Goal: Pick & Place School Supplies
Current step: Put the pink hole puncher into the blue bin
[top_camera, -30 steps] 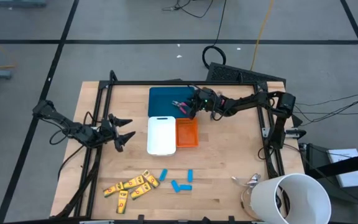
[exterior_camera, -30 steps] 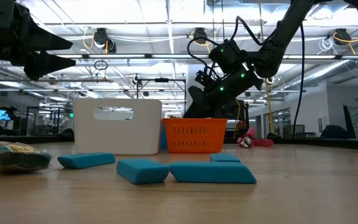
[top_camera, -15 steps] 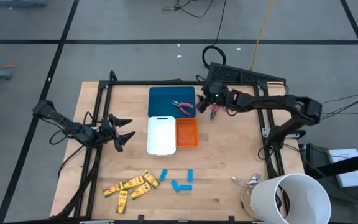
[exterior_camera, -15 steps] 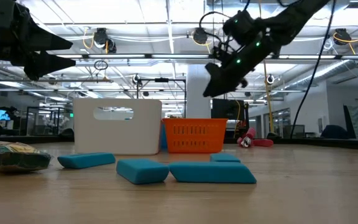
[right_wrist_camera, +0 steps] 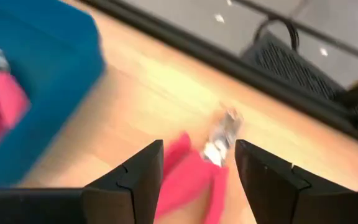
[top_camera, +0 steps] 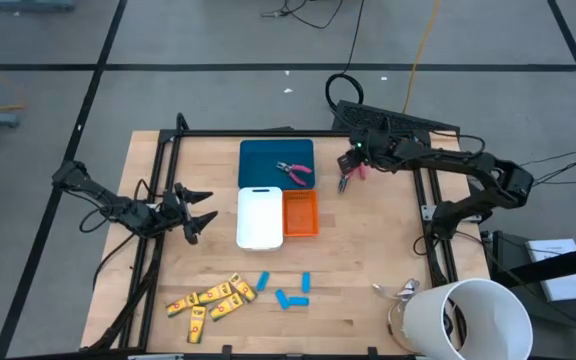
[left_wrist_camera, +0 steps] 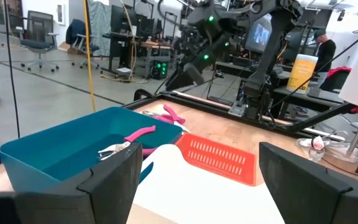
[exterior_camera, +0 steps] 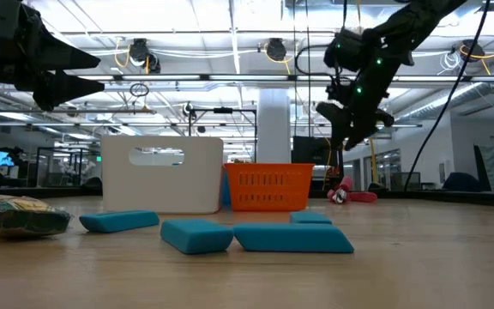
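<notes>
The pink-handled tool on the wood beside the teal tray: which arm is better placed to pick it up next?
Probably the right arm. Its open gripper hangs just above the pink-handled tool, which shows between its fingers in the right wrist view. The left gripper waits open at the table's left edge, beyond the teal tray.

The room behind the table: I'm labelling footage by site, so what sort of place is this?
Probably a robotics lab or workshop in an open industrial hall. The ceiling has bare beams and strip lights, an office chair stands on the open floor, and cables trail across it.
</notes>
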